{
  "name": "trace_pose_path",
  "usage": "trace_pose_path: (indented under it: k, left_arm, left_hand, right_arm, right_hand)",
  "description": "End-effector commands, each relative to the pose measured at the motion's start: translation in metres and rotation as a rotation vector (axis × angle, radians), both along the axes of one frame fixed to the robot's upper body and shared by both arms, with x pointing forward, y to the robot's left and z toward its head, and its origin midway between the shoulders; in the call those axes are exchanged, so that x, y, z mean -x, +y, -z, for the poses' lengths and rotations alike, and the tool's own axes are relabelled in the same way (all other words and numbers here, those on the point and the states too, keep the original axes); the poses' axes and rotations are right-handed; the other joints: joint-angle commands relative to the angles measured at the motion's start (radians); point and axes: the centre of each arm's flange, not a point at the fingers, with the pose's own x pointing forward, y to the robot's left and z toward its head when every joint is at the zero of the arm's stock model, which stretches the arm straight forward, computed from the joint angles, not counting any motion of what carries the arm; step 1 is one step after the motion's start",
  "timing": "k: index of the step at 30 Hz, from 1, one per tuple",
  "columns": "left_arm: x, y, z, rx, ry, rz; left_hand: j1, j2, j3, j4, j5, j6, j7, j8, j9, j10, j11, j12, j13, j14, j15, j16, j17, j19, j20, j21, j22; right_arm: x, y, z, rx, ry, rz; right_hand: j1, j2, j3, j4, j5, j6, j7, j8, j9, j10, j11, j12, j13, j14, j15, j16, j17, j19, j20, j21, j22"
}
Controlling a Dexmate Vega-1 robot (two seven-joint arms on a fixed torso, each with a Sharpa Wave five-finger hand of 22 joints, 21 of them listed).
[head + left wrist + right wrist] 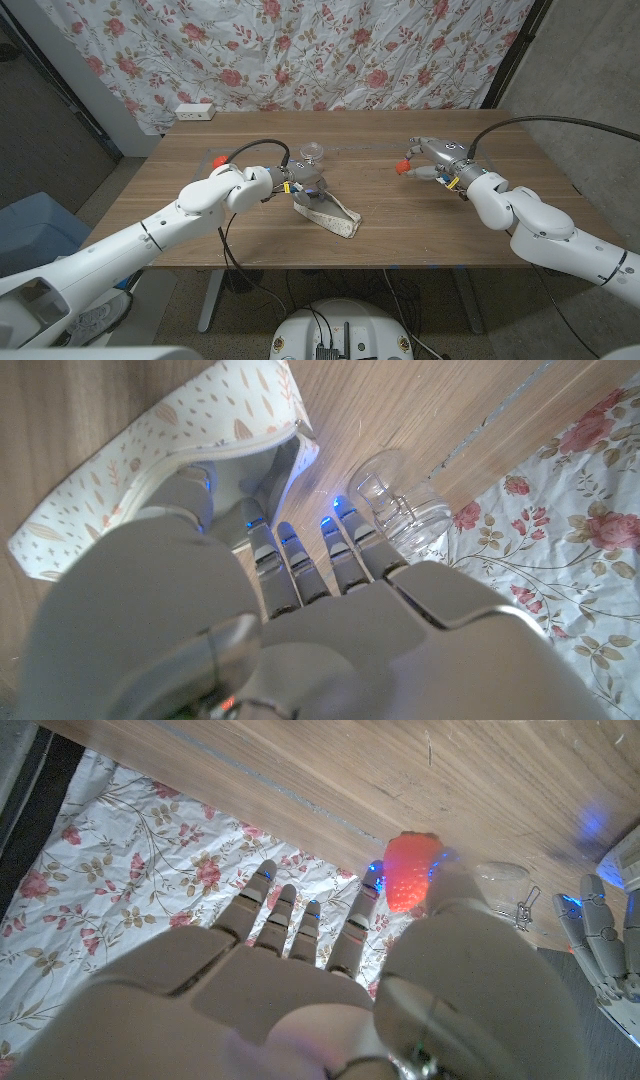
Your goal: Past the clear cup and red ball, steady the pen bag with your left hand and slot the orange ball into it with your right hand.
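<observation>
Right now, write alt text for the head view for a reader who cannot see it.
The robot's left hand holds a cream patterned fabric pen bag on a wooden table, just in front of a clear plastic cup. To the right, its right hand holds a small orange-red ball above the table. A floral curtain hangs behind.

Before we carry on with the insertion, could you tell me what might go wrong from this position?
The right hand pinches the orange ball only at its fingertips, so it may slip on the way over. The clear cup stands right beside the left hand and could be knocked. The pen bag has a narrow opening; the ball might miss.
</observation>
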Motion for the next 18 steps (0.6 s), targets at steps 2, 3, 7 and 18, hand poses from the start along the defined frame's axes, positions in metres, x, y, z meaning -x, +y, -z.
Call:
trace_pose_path:
  k: [2,3,7,18]
  left_arm:
    - [0.000,0.004,-0.005,-0.040,0.021,0.010]
    - [0.001,0.004,-0.005,-0.040,0.019,0.011]
    - [0.002,0.005,-0.005,-0.041,0.023,0.013]
    - [0.004,0.006,-0.005,-0.051,0.033,0.015]
  left_hand:
    - [-0.007,0.000,-0.010,0.000,0.005,-0.025,0.002,0.001,0.002,-0.017,0.003,0.001,0.003,-0.011,-0.109,-0.004,0.001,-0.012,-0.011,-0.003,0.002]
    - [-0.007,0.000,-0.011,0.000,0.005,-0.026,0.002,0.001,0.002,-0.017,0.002,0.002,0.003,-0.012,-0.109,-0.003,0.001,-0.013,-0.012,-0.003,0.002]
    - [-0.008,0.000,-0.012,0.000,0.005,-0.030,0.001,0.002,0.003,-0.022,-0.002,0.001,0.003,-0.013,-0.109,-0.003,0.001,-0.014,-0.011,-0.003,0.002]
    - [-0.014,0.002,-0.019,0.002,0.005,-0.055,0.002,0.001,0.003,-0.034,-0.001,0.002,0.003,-0.025,-0.106,-0.003,0.001,-0.022,-0.010,-0.003,0.002]
  right_arm:
    - [0.006,0.012,-0.003,0.001,-0.010,-0.047]
    - [0.006,0.013,-0.003,0.003,-0.011,-0.052]
    - [0.007,0.017,-0.004,0.007,-0.011,-0.069]
    - [0.017,0.030,-0.005,0.015,-0.017,-0.121]
  right_hand:
    - [0.002,0.010,-0.003,0.000,0.007,0.009,-0.003,0.006,0.002,0.010,-0.002,-0.005,0.004,0.003,-0.002,0.002,0.005,0.005,-0.002,0.000,0.003]
    - [0.001,0.010,-0.003,0.000,0.007,0.009,-0.003,0.006,0.002,0.010,-0.002,-0.006,0.004,0.003,-0.002,0.002,0.005,0.005,-0.002,0.000,0.003]
    - [0.001,0.010,-0.004,0.000,0.007,0.009,-0.003,0.006,0.002,0.011,-0.002,-0.005,0.004,0.003,-0.002,0.002,0.005,0.005,-0.002,0.000,0.003]
    - [0.001,0.010,-0.005,-0.001,0.007,0.010,-0.002,0.007,0.002,0.011,-0.001,-0.006,0.004,0.001,0.001,0.001,0.006,0.004,-0.001,0.000,0.003]
